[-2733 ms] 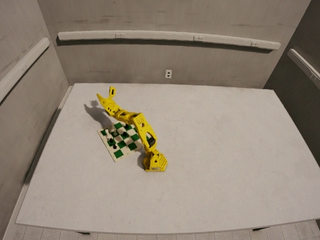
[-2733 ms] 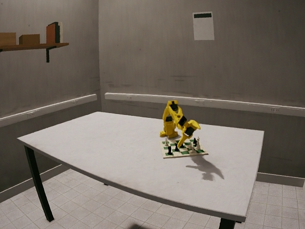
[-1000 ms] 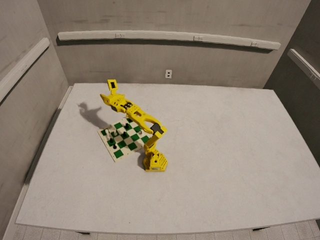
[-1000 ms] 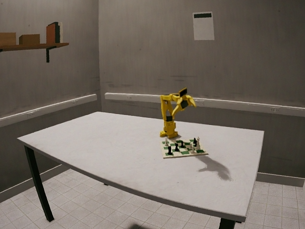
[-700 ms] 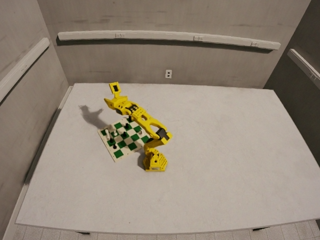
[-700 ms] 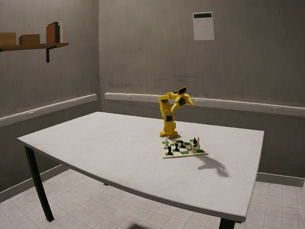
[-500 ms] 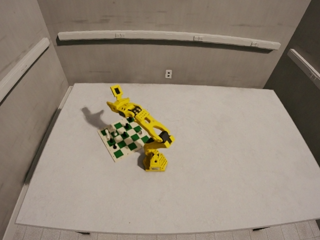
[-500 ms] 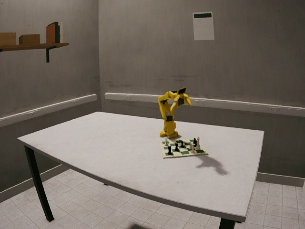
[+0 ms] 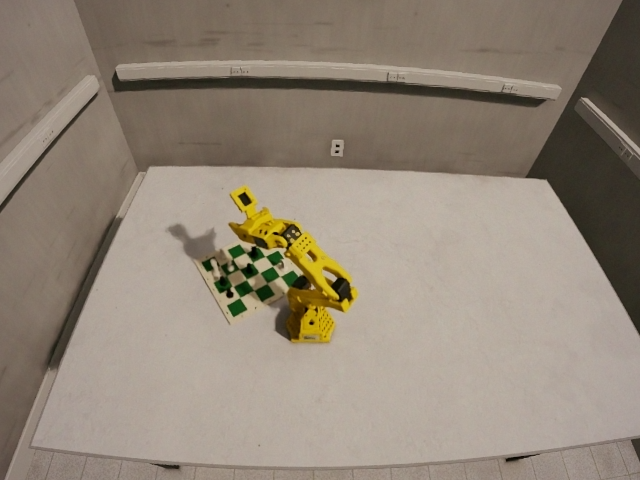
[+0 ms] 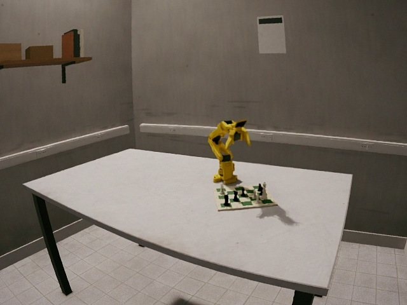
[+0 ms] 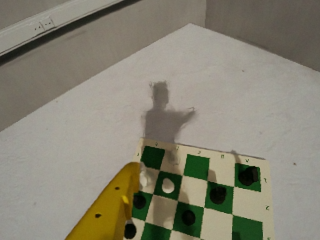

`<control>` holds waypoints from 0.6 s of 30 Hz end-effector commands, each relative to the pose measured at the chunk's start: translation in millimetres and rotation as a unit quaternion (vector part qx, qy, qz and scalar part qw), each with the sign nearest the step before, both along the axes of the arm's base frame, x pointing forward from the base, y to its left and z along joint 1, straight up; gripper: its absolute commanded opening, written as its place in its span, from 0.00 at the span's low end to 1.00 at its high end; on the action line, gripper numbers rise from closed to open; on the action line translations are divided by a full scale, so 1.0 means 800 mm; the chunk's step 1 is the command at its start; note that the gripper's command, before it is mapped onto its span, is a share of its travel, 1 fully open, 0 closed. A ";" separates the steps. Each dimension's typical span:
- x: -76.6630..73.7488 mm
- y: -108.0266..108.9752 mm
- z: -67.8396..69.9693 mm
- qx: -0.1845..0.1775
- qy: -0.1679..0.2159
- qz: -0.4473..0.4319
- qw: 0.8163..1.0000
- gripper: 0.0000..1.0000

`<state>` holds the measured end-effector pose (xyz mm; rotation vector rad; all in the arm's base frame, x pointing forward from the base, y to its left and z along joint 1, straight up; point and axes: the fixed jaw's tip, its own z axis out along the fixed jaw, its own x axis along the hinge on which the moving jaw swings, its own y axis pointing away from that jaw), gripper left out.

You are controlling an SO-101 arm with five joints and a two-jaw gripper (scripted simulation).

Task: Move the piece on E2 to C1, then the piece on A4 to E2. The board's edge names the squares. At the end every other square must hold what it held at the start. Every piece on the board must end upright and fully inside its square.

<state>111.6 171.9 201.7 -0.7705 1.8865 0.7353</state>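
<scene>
A small green-and-cream chessboard [image 9: 235,316] [image 10: 219,207] [image 11: 256,200] lies on the table just in front of the arm's base. Several black pieces, such as a black piece [image 9: 222,282] [image 10: 226,199] [image 11: 218,194], and white pieces, such as a white piece [image 9: 216,268] [image 10: 264,190] [image 11: 168,185], stand upright on it. The edge letters are too small to read. My gripper [image 9: 235,225] [image 10: 246,142] hangs in the air well above the board's far side, partly open and empty. In the wrist view only one yellow jaw [image 11: 117,202] shows, at the lower left.
The arm's yellow base [image 9: 310,325] [image 10: 225,175] stands beside the board. The arm's shadow [image 9: 193,240] [image 10: 276,215] falls on the table past the board. Walls with white rails close in behind and at the left.
</scene>
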 end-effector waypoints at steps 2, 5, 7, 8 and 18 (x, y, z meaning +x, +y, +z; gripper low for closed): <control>-0.017 -0.017 -0.015 -0.031 -0.004 0.018 0.999 0.51; -0.026 -0.028 -0.026 -0.053 -0.009 0.030 0.998 0.49; -0.030 -0.033 -0.031 -0.063 -0.011 0.035 0.997 0.48; -0.030 -0.033 -0.031 -0.063 -0.011 0.035 0.997 0.48; -0.048 -0.054 -0.057 -0.107 -0.020 0.061 0.992 0.43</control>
